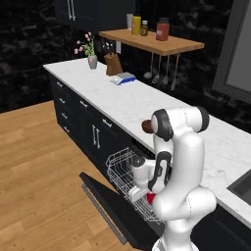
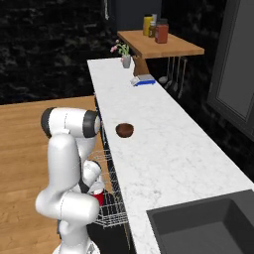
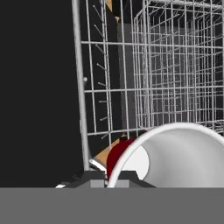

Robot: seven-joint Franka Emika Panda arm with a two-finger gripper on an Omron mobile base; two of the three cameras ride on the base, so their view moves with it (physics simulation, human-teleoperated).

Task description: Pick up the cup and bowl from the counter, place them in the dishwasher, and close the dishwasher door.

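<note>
So the gripper (image 3: 111, 177) is down inside the pulled-out dishwasher rack (image 1: 122, 169), jaws pinched tight on the rim of the red cup (image 3: 175, 157). From the hand camera you get the cup's white rim and inside looming huge right above the finger tips, with a sliver of the red outside wall showing at left, so it's clearly being held by the wall of the cup, not around the whole body. That makes sense to me for a small tapered cup: a rim pinch lets the arm lower it between the wires without the fingers fouling the rack. From the base cameras the cup (image 2: 97, 198) is just a red patch tucked under the arm's wrist, low in the white wire basket, so I'd guess it's at or near set-down, though I can't tell if the bottom is actually resting on the wires. The dishwasher door (image 1: 105, 198) is dropped flat open toward the wood floor, and the rack sits out over it. Up on the marble counter (image 2: 163, 149) the dark brown bowl (image 2: 124, 130) sits near the front edge, pretty much right above the dishwasher, untouched. So cup nearly done, bowl and door not yet.
</note>
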